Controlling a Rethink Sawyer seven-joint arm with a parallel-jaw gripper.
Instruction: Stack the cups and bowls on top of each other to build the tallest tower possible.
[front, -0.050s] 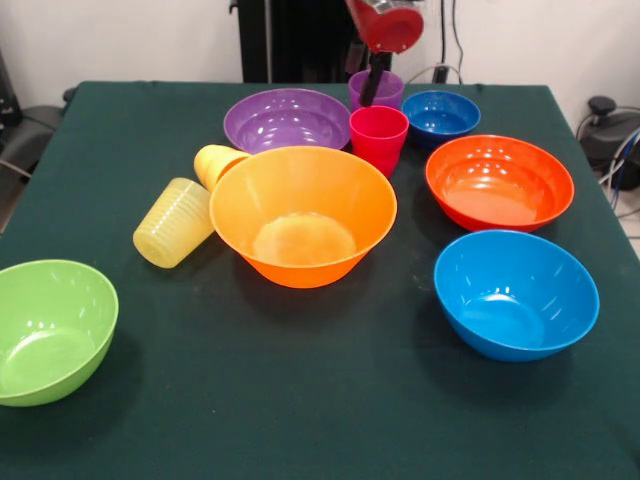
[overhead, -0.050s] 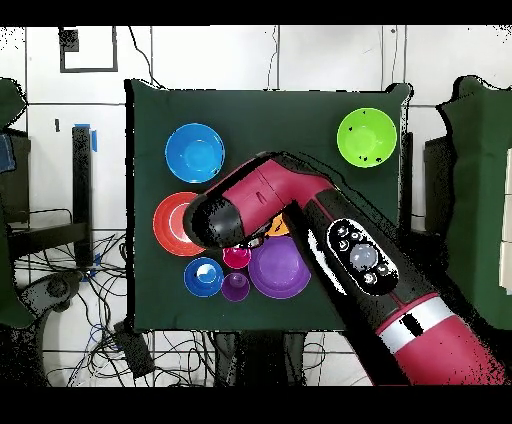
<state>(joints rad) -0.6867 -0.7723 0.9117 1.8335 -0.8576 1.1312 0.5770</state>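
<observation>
Across the green-clothed counter (front, -0.050s: 300, 400), separate glossy plastic bowls and cups look light, stiff and slippery, best pinched at the rim, like the upright red-pink cup (front, -0.050s: 378, 138) beneath the hand (front, -0.050s: 372, 88), whose opening is unclear.

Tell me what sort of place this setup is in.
Probably a robotics lab, not a home: a red and black robot arm reaches over a table draped in dark green cloth, loose cables trail across the tiled floor, and bright plastic bowls serve as props.

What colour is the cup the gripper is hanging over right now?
Red-pink cup, under the gripper; the overhead view shows it best.
</observation>
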